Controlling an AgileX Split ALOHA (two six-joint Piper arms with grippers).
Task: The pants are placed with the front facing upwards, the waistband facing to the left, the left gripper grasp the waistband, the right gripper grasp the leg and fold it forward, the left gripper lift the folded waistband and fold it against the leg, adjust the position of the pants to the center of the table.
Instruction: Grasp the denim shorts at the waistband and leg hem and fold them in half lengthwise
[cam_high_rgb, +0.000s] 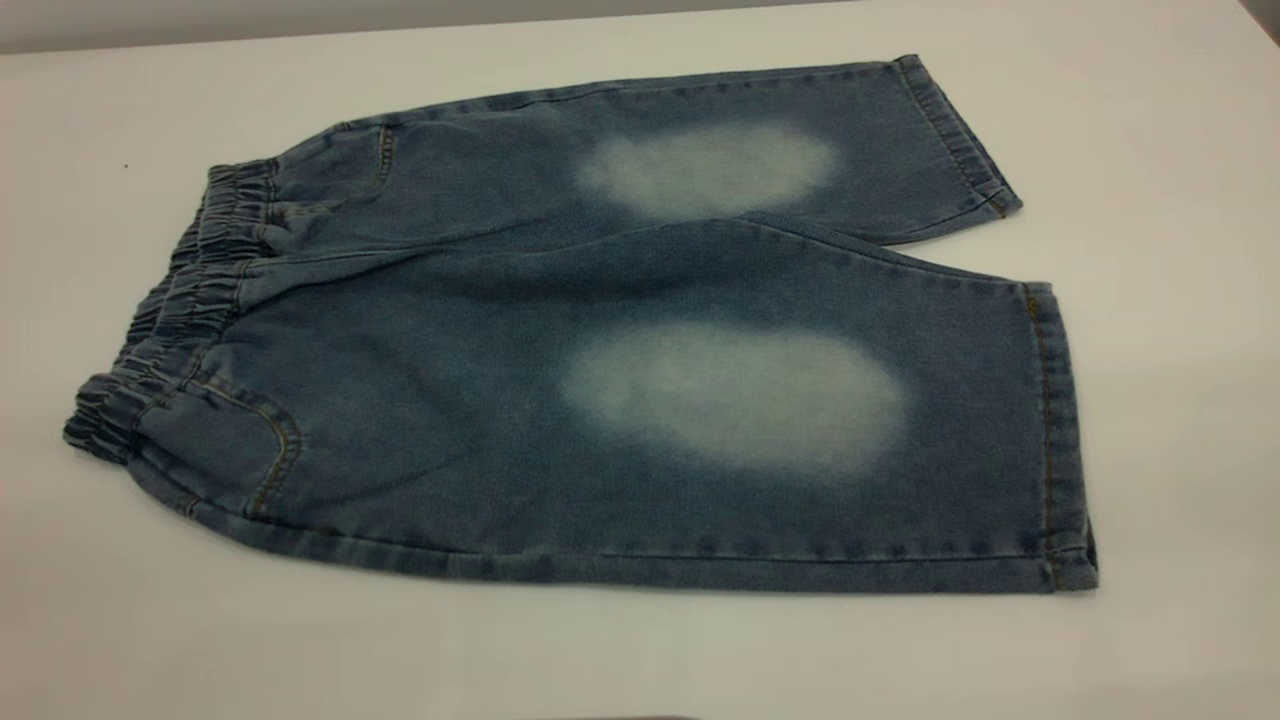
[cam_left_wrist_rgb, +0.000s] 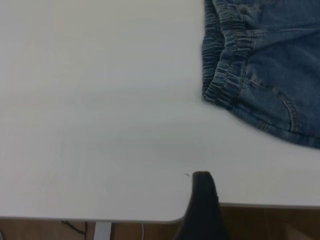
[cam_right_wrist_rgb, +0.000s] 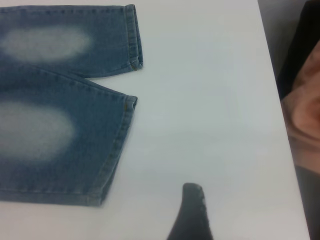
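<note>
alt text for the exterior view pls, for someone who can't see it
Blue denim pants lie flat and unfolded on a white table, front up, with a pale faded oval on each leg. The gathered waistband points left and the leg hems point right. No gripper shows in this view.

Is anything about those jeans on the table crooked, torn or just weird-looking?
Nothing looks damaged. The pants lie flat and face up on the table, waistband to the left. The pale ovals on the legs look like deliberate fading. The nearer leg slightly overlaps the farther one, and both grippers are clear of the cloth.
</note>
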